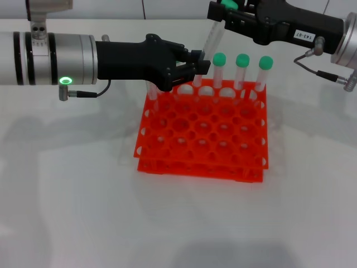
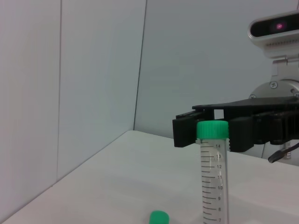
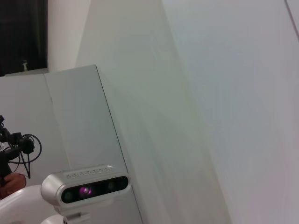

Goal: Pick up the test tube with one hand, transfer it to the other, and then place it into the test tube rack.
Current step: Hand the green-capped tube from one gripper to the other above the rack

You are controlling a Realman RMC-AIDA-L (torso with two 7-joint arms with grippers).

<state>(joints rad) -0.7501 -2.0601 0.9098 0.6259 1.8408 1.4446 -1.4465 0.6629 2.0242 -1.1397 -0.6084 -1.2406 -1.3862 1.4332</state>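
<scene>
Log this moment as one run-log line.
phase: handover | right tool: closing on test tube's cap | left tool: at tube's lower end | test tube rack: several capped tubes

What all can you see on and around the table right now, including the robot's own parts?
table: one, white, under everything.
test tube rack: one, orange-red, mid-table.
racked tubes: three, clear with green caps, upright in the rack's back row towards the robot's right.
other tubes: clear, back row towards the left; count unclear.
test tube: one, clear with green cap, tilted in the air above the rack's back edge.
left wrist camera: one, white, seen from the right wrist view.
left gripper: one, black, over the rack's back left, next to the test tube's lower part.
right gripper: one, black with white label, upper right, fingers closing on the test tube's cap.
</scene>
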